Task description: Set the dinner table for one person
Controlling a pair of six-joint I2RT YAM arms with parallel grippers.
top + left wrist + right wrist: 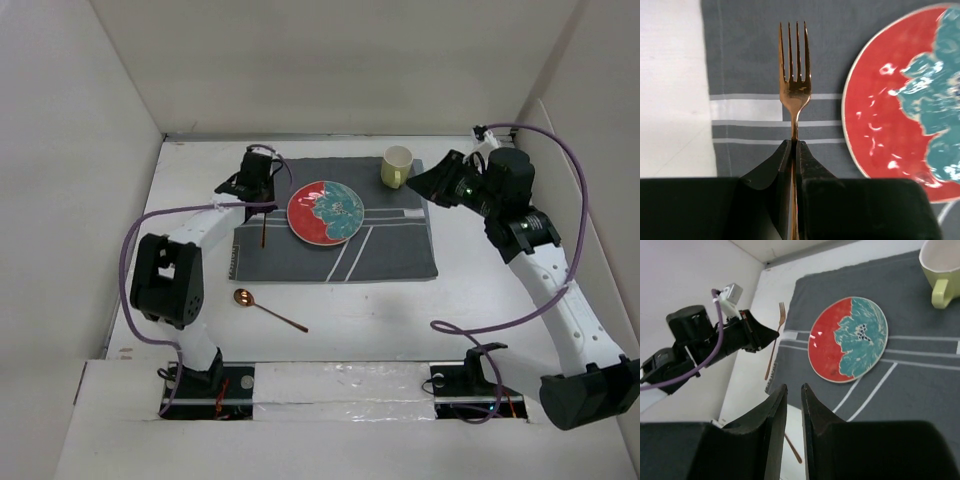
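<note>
Setting a place for one, seen partway through. The dinner table (480,290) carries a dark grey striped placemat (390,250) lying toward its far edge, roughly midway between the left and right edges. A red and teal plate (326,213) rests on the left-centre of the placemat, and a pale yellow-green cup (397,166) stands at the placemat's far right corner; both appear already placed. The left gripper (794,145) has its fingers pressed onto the handle of a copper-coloured fork (794,60), pinching it. The tines point toward the table's far edge, and the fork lies over the placemat's left margin, just beside the plate and apart from it. Whether the fork already rests on the cloth or hangs just above it cannot be told from these views. The right gripper (792,390) hovers near the cup, off the placemat's far right corner. Its fingers are drawn close together with only a narrow slit between them and nothing in it. A copper spoon (268,309) lies on the bare table surface just off the placemat's near left corner, slanted, with its bowl toward the left edge, and it is not held. Judged from this layout, the plate and cup are done, the fork is in its placing step and awaits release, and the spoon is yet to be brought to the setting. No knife is visible in any view.
</note>
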